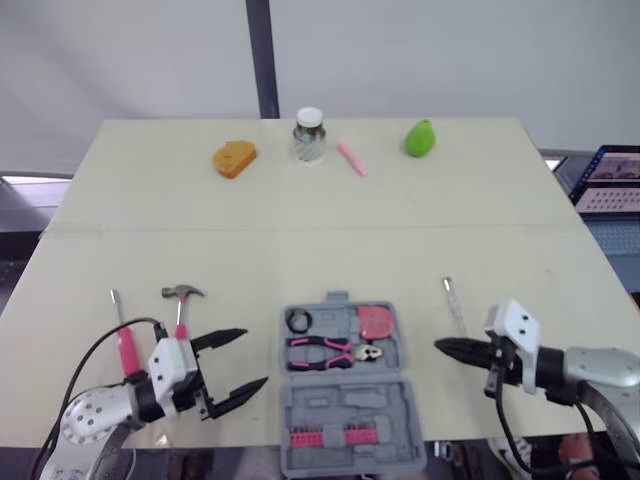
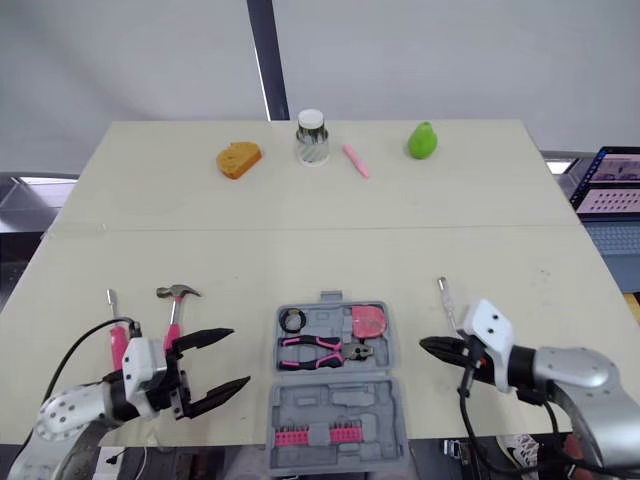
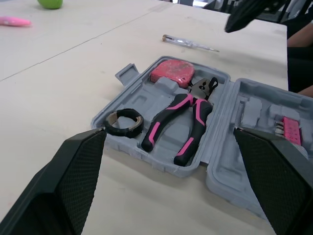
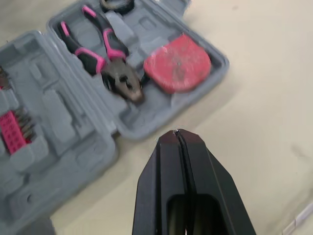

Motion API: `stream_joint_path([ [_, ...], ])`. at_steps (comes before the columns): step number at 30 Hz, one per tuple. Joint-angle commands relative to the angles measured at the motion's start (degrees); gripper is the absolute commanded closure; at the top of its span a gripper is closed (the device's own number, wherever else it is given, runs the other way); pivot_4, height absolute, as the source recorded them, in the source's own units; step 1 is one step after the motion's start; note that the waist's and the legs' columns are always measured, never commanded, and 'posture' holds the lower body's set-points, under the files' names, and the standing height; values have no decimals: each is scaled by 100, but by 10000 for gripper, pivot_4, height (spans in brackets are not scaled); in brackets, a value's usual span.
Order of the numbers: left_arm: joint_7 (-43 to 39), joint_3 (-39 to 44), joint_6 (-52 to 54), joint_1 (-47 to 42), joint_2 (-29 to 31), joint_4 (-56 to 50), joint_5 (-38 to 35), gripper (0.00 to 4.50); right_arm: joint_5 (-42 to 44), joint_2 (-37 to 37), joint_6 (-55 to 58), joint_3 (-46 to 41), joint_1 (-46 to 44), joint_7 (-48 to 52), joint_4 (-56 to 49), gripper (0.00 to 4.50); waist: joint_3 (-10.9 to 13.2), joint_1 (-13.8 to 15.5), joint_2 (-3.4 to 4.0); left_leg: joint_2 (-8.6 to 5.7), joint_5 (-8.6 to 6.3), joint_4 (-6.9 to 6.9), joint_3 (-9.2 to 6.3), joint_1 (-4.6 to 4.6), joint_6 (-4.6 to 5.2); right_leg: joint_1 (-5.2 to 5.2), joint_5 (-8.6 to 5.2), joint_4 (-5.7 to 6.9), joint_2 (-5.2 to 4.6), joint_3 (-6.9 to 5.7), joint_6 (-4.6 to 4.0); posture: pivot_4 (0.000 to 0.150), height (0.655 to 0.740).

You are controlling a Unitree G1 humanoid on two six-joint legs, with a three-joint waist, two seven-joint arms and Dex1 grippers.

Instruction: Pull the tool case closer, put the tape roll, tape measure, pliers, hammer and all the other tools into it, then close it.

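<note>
Closest in sits the grey tool case (image 1: 335, 405), wide open, with the tape roll (image 1: 298, 321), pliers (image 1: 322, 352) and tape measure (image 1: 376, 321) already inside. I think the hammer (image 1: 181, 305) comes next. It lies at ten o'clock from the left claw (image 1: 255, 356), whose fingers are spread apart, so that claw must swing over and grab the handle. The right claw (image 1: 440, 346) is pinched together, with a thin screwdriver (image 1: 454, 305) at its twelve o'clock.

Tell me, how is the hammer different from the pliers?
The hammer lies on the bare table, left of the tool case; the pliers already sit inside it. The hammer has one pink handle and a silver head; the pliers have two black-and-pink handles and dark jaws. Both are partly pink.
</note>
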Motion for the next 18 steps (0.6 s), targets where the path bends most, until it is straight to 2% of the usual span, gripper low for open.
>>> stream_joint_path([
  [1,-6,236,-163,296,26,-181,-12,0,208,-90,-195,-405,332,254,46,44563,0,-3,0,1,0,0,1,0,0,0,0,1,0,1,0,1500,6950],
  [2,2,288,-177,372,24,-187,-26,0,227,-126,-130,-441,427,270,25,39647,1,-7,1,2,0,0,1,1,0,-1,0,0,0,2,0,1500,6950],
  [3,-17,340,-180,472,31,-206,-54,0,265,-139,-99,-470,510,291,-11,36997,1,-7,0,3,-1,-1,0,2,1,-1,0,0,0,3,0,1500,6950],
  [6,-78,471,-264,700,23,-276,-98,0,386,-96,-82,-537,618,257,-87,21434,1,-3,0,4,-6,0,0,0,7,-1,0,-5,-3,10,-1,1500,6950],
  [10,-131,619,-456,1027,-17,-294,-48,0,435,-71,-128,-656,771,247,-75,3035,1,15,0,4,-15,0,0,0,8,-1,0,-7,-5,28,-1,1500,6950],
  [11,-140,629,-529,1099,-31,-284,-6,0,435,-80,-134,-695,844,254,-64,542,2,25,0,4,-16,0,0,-1,8,-1,0,-9,-6,35,-1,1500,6950],
  [15,-35,647,-1092,1430,-192,-215,353,0,536,-96,-63,-948,1141,256,-150,542,3,99,0,2,-21,1,1,-2,11,-1,0,-15,-6,52,-1,1500,6950],
  [18,110,615,-918,1616,-357,-312,198,0,578,-34,-57,-1087,1307,176,-279,542,3,113,-1,3,-24,2,1,-3,13,-1,0,-16,-7,54,-1,1500,6950],
])
